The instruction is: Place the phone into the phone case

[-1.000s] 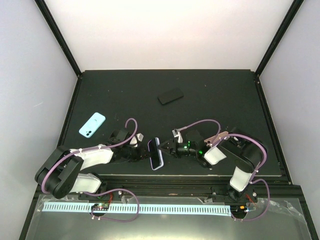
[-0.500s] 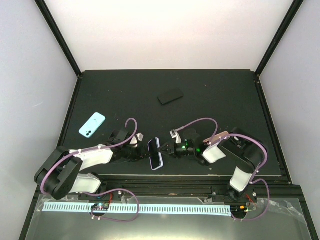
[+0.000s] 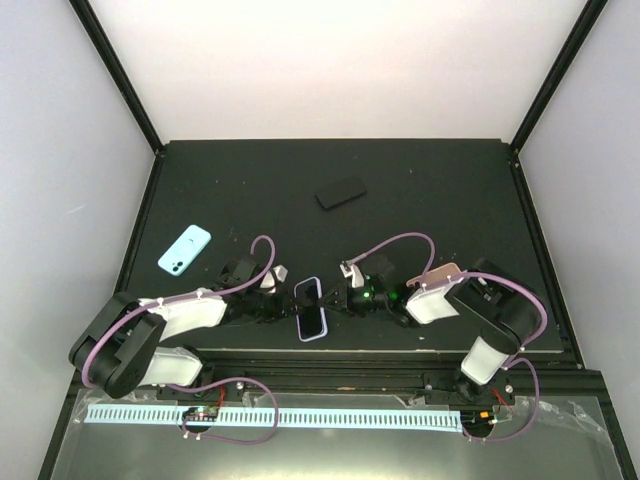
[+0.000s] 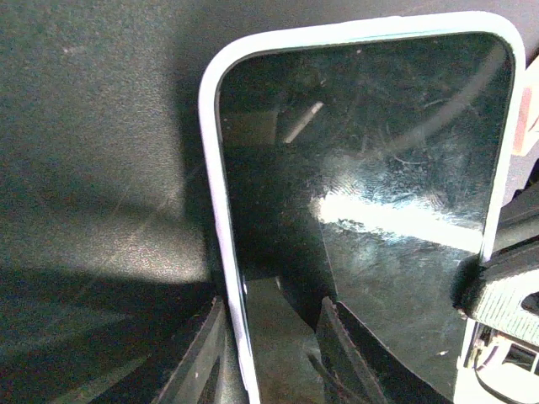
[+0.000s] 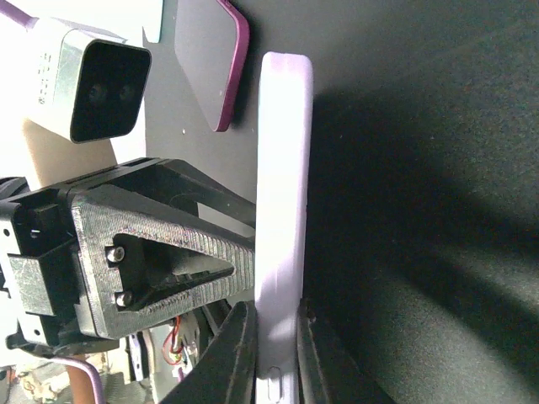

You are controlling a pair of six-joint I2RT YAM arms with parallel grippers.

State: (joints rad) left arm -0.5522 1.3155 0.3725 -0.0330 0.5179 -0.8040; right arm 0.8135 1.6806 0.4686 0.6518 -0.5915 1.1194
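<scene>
Phone, a glossy black-screened phone (image 3: 312,321), sits low in the middle of the overhead frame on the black matte table (image 3: 440,210), between the two arms; a pale lilac phone case (image 4: 210,126) rims it along the top and both long sides in the left wrist view, where the glass shows fine scratches and a bright smear of reflected light; its lower end is cut off by the bottom of that frame, so whether the bottom corners are seated cannot be told.

From the right wrist the case appears only edge-on, a pale vertical strip up the middle of the frame, with the screen side hidden.

The left gripper (image 4: 274,341) has its jaws drawn in narrow over the phone's left rim, one finger lying over the glass and the other just outside the rim, not gripping it; the fingertips are dark and hard to separate from their reflection.

The right gripper (image 5: 274,324) is closed tight on the case's edge at the bottom of its own frame, a finger pressed to each face.

Overhead, both claws are too small and dark to read.

A dark plate with a magenta edge (image 5: 208,67) at the upper left of the right wrist frame cannot be identified.

A light blue phone-shaped slab (image 3: 184,249) lies well apart at the left, and a black rectangular slab (image 3: 341,192) at upper centre.
</scene>
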